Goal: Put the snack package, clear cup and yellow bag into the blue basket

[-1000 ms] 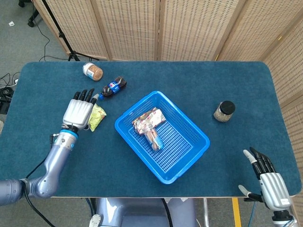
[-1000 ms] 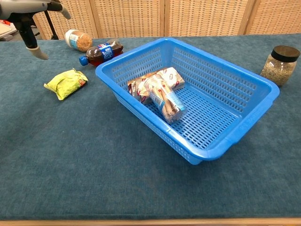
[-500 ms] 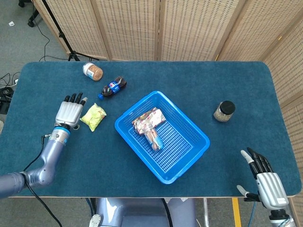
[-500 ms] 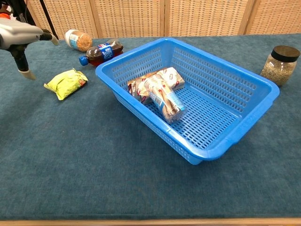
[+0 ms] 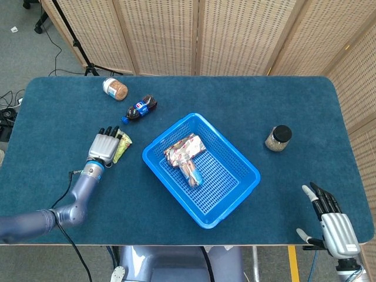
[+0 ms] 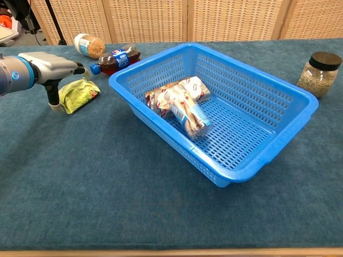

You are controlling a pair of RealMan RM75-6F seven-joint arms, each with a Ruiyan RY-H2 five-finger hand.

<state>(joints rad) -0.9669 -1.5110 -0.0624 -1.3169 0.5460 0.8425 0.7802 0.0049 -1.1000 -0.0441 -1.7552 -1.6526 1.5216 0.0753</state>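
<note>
A robotics lab or recording studio, staged rather than lived in: a tabletop (image 5: 235, 94) covered in dark blue felt stands before folding wicker-panel screens (image 5: 235, 35) that close off the background. A black tripod leg (image 5: 73, 38) and loose cables (image 5: 7, 103) lie on the grey carpeted floor (image 5: 23, 53) at the left, with yellow tape (image 5: 292, 264) marking the floor near the table's front edge.
</note>
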